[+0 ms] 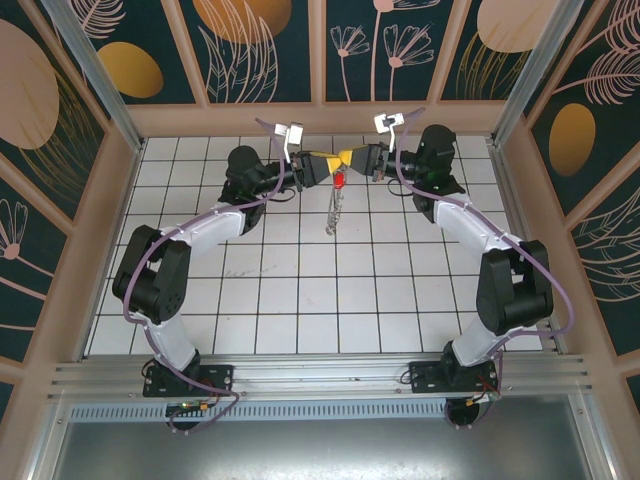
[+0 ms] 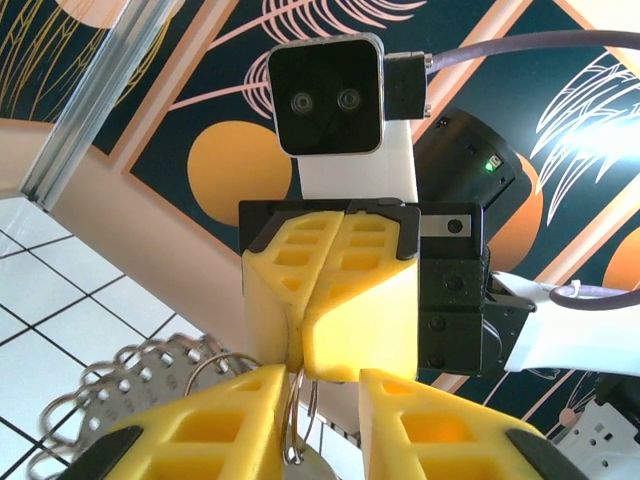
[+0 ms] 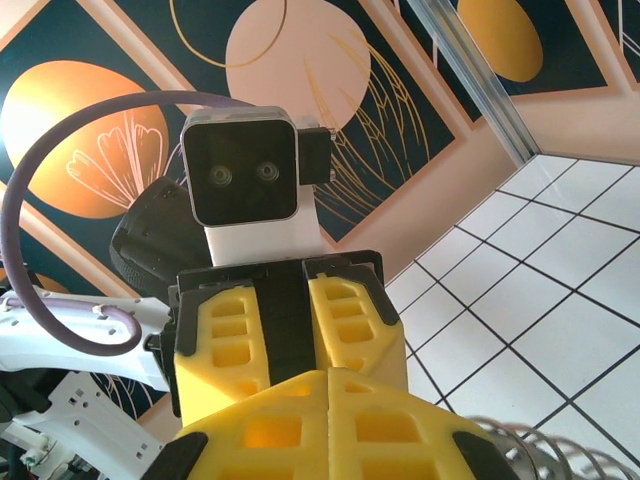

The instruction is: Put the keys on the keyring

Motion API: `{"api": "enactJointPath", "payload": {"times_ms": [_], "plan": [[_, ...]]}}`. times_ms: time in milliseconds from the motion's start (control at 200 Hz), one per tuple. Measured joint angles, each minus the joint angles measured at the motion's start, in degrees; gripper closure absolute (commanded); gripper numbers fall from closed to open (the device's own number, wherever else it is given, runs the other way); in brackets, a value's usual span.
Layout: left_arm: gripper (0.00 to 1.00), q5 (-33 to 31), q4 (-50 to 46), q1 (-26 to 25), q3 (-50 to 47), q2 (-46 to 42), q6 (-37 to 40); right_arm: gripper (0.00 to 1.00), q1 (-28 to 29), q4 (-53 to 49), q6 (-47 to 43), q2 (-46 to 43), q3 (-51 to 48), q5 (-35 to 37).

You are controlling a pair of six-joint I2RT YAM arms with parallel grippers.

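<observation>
The two grippers meet tip to tip above the far middle of the table. In the left wrist view, the yellow fingers of my left gripper point(image 2: 325, 385) stand apart, and a thin wire loop of the keyring point(image 2: 292, 420) hangs in the gap against the left finger. Facing it, my right gripper point(image 1: 353, 160) is shut, pinching the top of that loop. The ring's linked rim point(image 2: 125, 375) hangs to the left. From above, the keyring point(image 1: 333, 212) dangles below the left gripper point(image 1: 322, 166), with the red-headed key point(image 1: 340, 180) just under the fingertips. How the key attaches is hidden.
White tiled table point(image 1: 300, 290) is walled by patterned panels on three sides; metal posts stand at the corners, well away from the grippers. The keyring's links point(image 3: 545, 450) show at the lower right of the right gripper point(image 3: 327, 375).
</observation>
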Motion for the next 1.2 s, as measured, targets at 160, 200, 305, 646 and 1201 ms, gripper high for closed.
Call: {"api": "enactJointPath", "payload": {"times_ms": [160,200,305,646,1201], "plan": [[0.9,-0.1,-0.1,0.0,0.0,0.0,0.1,1.0,0.0,0.0,0.0,0.0,0.1,0.1],[0.95,-0.1,-0.2,0.0,0.0,0.0,0.0,1.0,0.0,0.0,0.0,0.0,0.1,0.1],[1.0,-0.2,-0.3,0.0,0.0,0.0,-0.3,1.0,-0.1,0.0,-0.2,0.0,0.1,0.1],[1.0,-0.6,1.6,-1.0,0.0,0.6,-2.7,0.61,-2.2,-0.6,-1.0,-2.6,-1.2,2.5],[1.0,-3.4,14.0,-1.5,0.2,3.5,-17.1,0.52,-4.4,14.6,2.0,-10.8,-22.3,9.2]]}}
